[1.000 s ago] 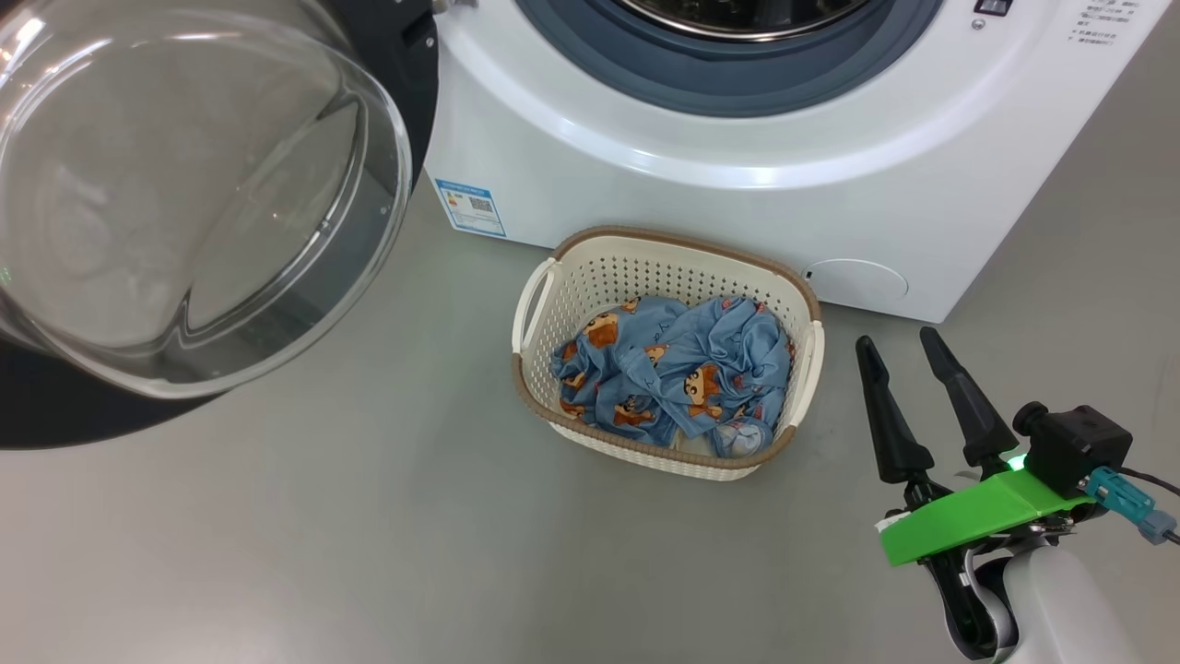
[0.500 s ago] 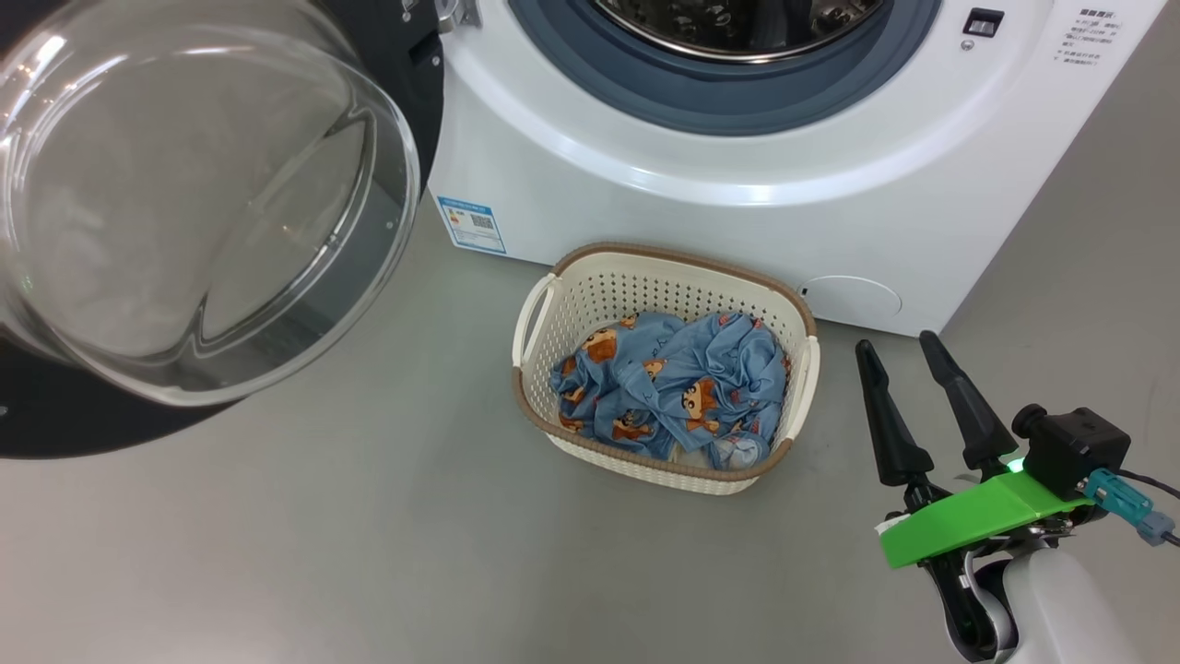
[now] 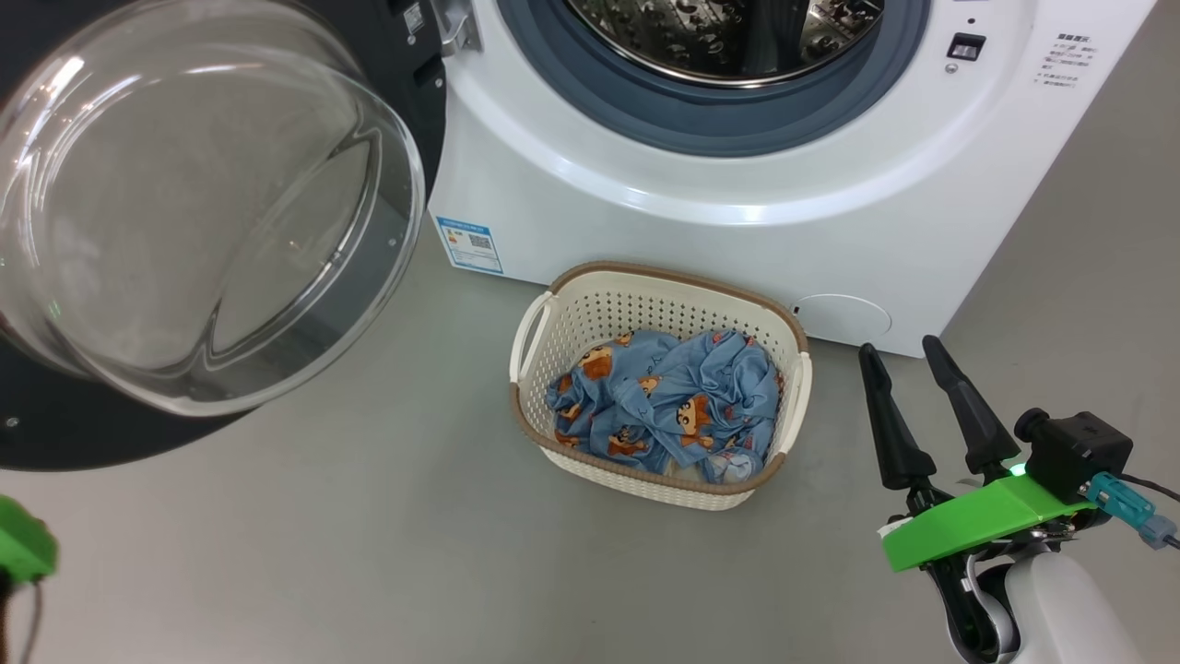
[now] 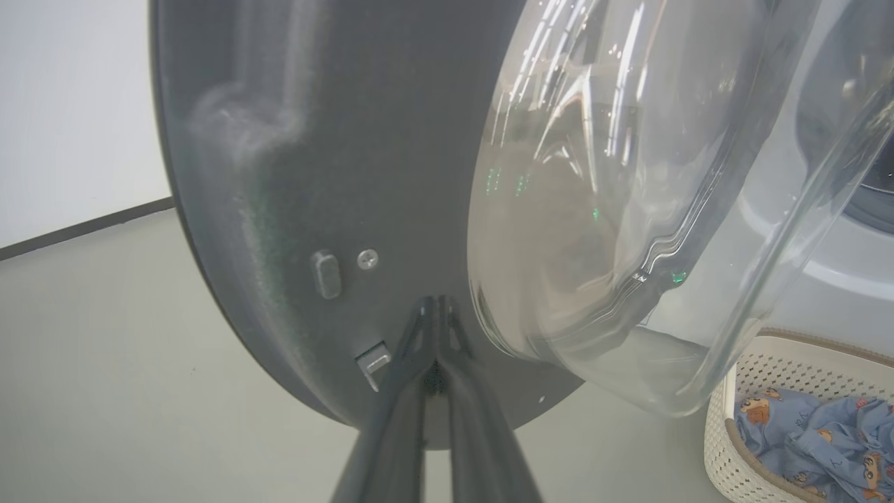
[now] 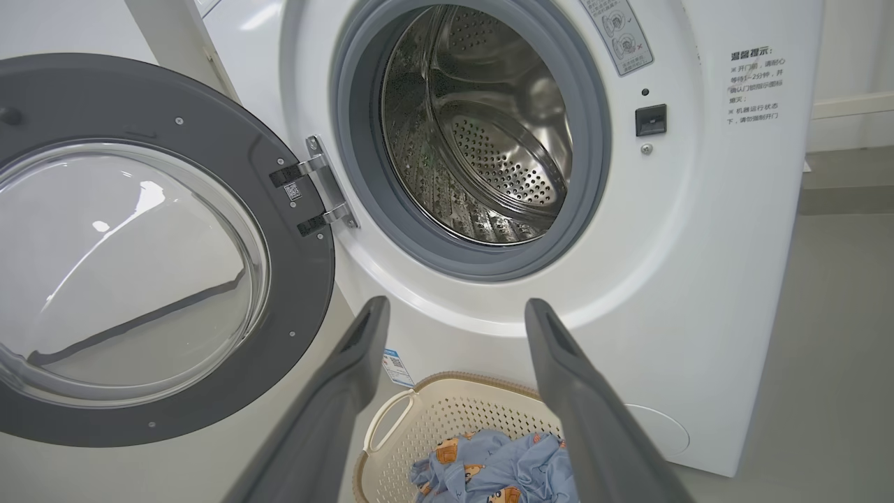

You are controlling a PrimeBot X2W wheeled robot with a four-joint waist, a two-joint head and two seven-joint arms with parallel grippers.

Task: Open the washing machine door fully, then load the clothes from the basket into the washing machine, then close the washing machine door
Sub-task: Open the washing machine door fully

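- Clothes: bundled in basket, on floor near washer front.
- Door: swung wide, left.
- Right gripper: jaws wide, empty, just right of basket.
- Left gripper: pinched together, empty, tips close to door's inner face.
- Risk: a shallow grab may drag the light basket; trailing fabric may snag on gasket.

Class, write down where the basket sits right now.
Head view, centre: the basket stands on the floor before the washing machine, with the washing machine door to its left and the right gripper to its right.
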